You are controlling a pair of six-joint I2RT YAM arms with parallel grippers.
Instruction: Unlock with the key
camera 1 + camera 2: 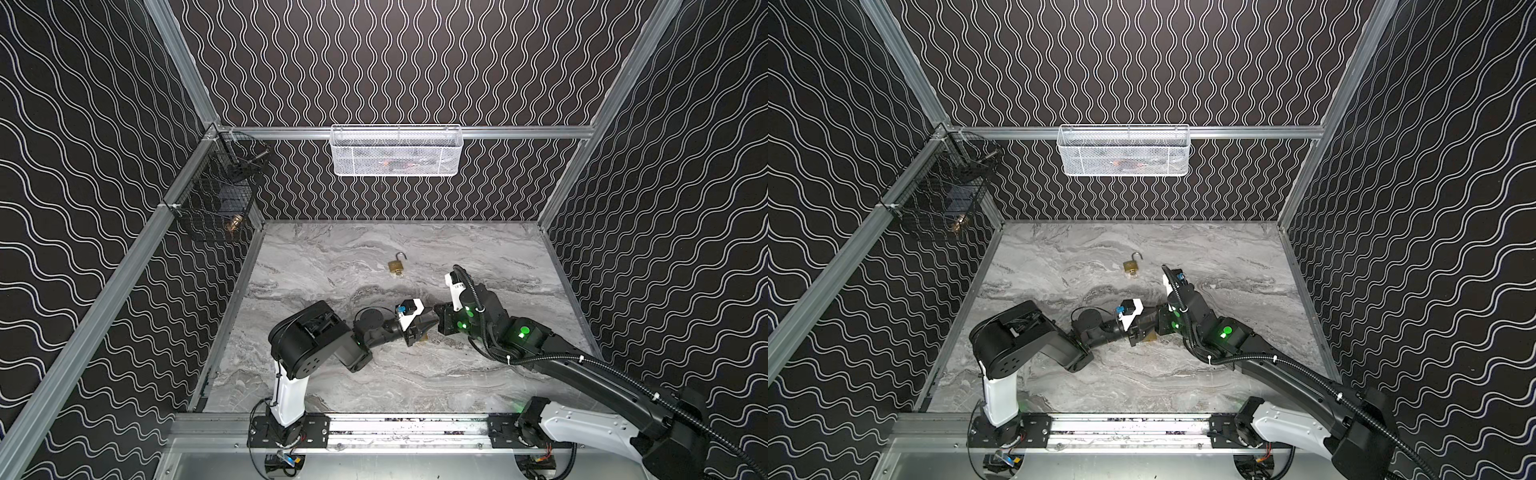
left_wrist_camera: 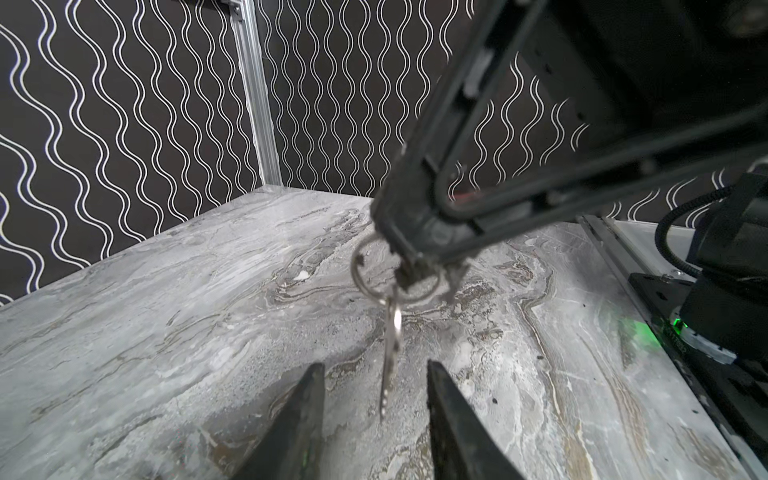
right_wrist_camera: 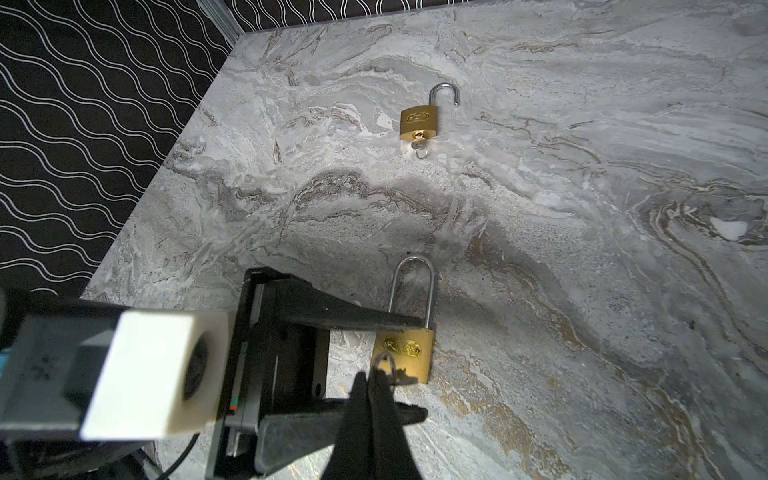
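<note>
While the right gripper (image 2: pixel 413 272) pinches the key ring (image 2: pixel 356 270) tight, the key (image 2: pixel 390 340) hangs blade-down between the half-open, empty fingers (image 2: pixel 307 399) of the left gripper (image 2: pixel 375 365), touching neither; the shut padlock (image 3: pixel 409 353) lies flat on the table (image 3: pixel 582 208) just below both, its keyhole end toward the right gripper, shackle pointing away from it

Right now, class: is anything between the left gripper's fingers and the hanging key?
Nothing visible. The key hangs from its ring, pinched by the shut right gripper, in the gap between the open fingers of the left gripper, touching neither.
</note>
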